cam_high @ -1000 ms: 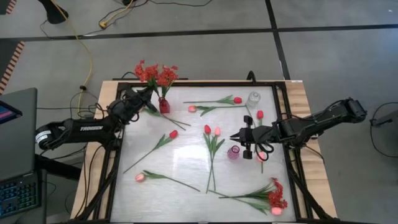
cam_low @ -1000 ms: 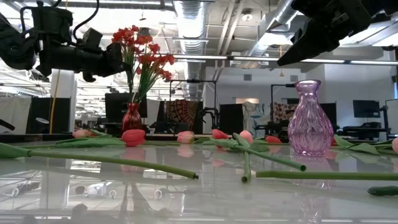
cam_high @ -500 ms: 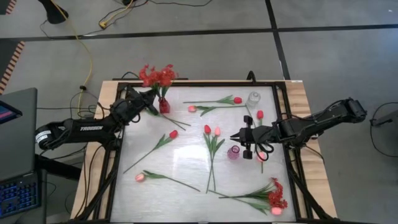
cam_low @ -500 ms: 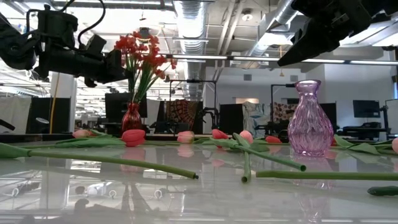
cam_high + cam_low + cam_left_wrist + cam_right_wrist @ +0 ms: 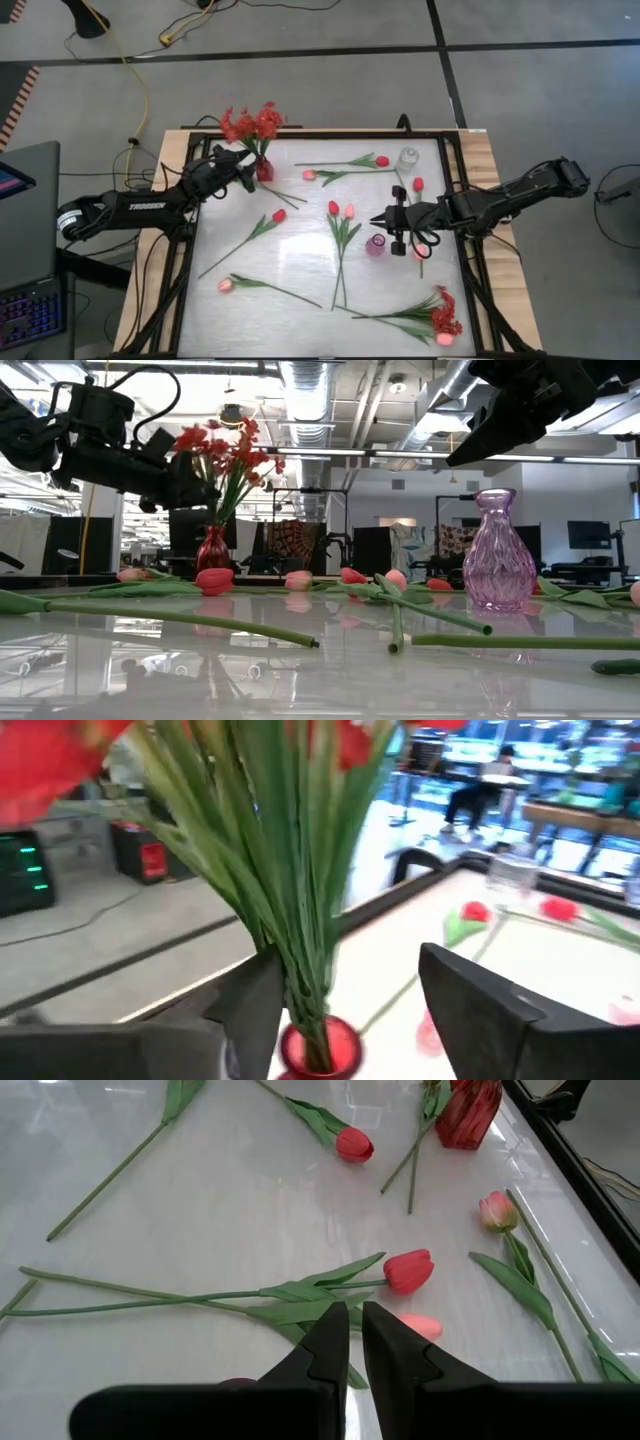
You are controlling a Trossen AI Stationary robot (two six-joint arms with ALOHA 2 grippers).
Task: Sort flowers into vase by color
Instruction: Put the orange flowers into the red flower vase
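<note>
A bushy spray of red blossoms (image 5: 252, 123) stands with its green stems (image 5: 290, 890) in a small red vase (image 5: 264, 170) at the table's far left. My left gripper (image 5: 345, 965) is open just above the vase mouth (image 5: 320, 1042), with the stems between its fingers. Red and pink tulips (image 5: 340, 210) lie flat on the white table, and another red spray (image 5: 440, 315) lies at the near right. My right gripper (image 5: 376, 220) hangs shut and empty above a purple vase (image 5: 376, 246). A clear vase (image 5: 408, 158) stands at the far right. My left gripper's open fingers come level from the table's left and stand on either side of the spray's stems (image 5: 300, 985), low down, just above the red vase. One finger (image 5: 255, 1010) is right beside the stems. I cannot tell whether it touches them.
Tulips (image 5: 408, 1270) lie scattered over most of the table, their stems crossing near the middle. A black frame (image 5: 190, 240) runs around the table top. A laptop (image 5: 25, 250) sits off the left edge. The near middle (image 5: 290, 330) holds several long stems.
My left gripper has opened and let go of the spray's stems, and has sunk a little along them toward the red vase. The spray stays standing in the vase; its blossoms have swayed slightly.
</note>
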